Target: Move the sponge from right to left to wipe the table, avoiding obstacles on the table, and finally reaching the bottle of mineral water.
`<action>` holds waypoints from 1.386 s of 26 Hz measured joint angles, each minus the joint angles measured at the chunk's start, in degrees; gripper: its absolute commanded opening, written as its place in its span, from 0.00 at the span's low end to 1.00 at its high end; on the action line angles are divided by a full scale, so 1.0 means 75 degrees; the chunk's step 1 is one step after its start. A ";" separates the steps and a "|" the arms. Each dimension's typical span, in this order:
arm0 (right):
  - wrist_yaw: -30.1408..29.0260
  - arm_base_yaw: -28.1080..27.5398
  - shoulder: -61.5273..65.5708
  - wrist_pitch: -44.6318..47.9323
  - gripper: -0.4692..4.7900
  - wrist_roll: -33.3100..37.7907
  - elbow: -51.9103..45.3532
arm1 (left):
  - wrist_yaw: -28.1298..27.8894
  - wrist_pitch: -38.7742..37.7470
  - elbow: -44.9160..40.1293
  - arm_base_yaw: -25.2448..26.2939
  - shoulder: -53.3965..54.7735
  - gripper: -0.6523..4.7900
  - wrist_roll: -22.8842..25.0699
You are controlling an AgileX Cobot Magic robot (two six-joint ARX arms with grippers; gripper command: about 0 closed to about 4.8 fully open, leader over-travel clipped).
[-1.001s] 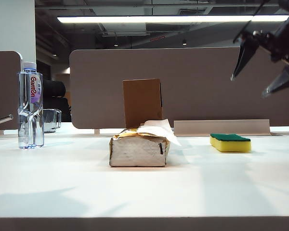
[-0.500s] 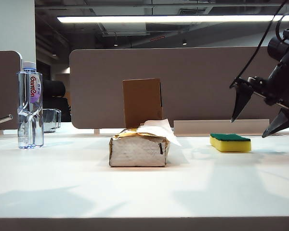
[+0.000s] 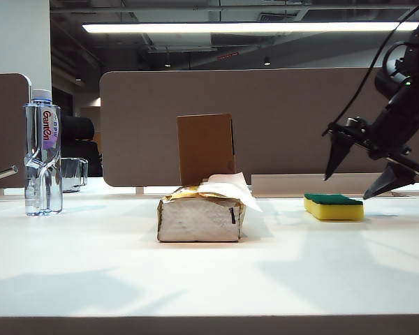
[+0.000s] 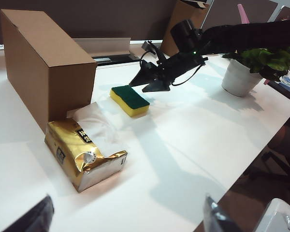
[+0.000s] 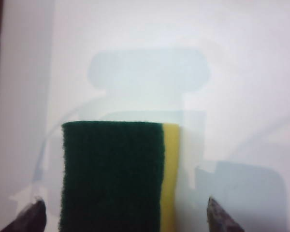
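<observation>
On the table (image 3: 209,279), the tissue pack (image 3: 200,215) lies in the middle, and the box (image 3: 206,148) stands upright just behind it. The sponge (image 3: 334,206) lies to the right of the pack, with the right gripper (image 3: 363,180) just above it, jaws wide apart, not touching it. The bottle (image 3: 43,152) stands far to the left of the pack, a glass cup (image 3: 74,174) behind it; the left gripper (image 4: 125,217) hangs above the table off to the left of the pack, jaws apart.

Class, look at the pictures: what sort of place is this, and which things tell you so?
Probably an open-plan office: a white table backed by a desk divider panel, long ceiling strip lights with bare ducting overhead, and a potted plant on the desk.
</observation>
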 measured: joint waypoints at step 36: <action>0.0886 0.0402 0.0583 0.0015 0.08 -0.0128 0.0105 | -0.0015 0.0006 0.0000 0.0000 0.0012 0.85 0.0055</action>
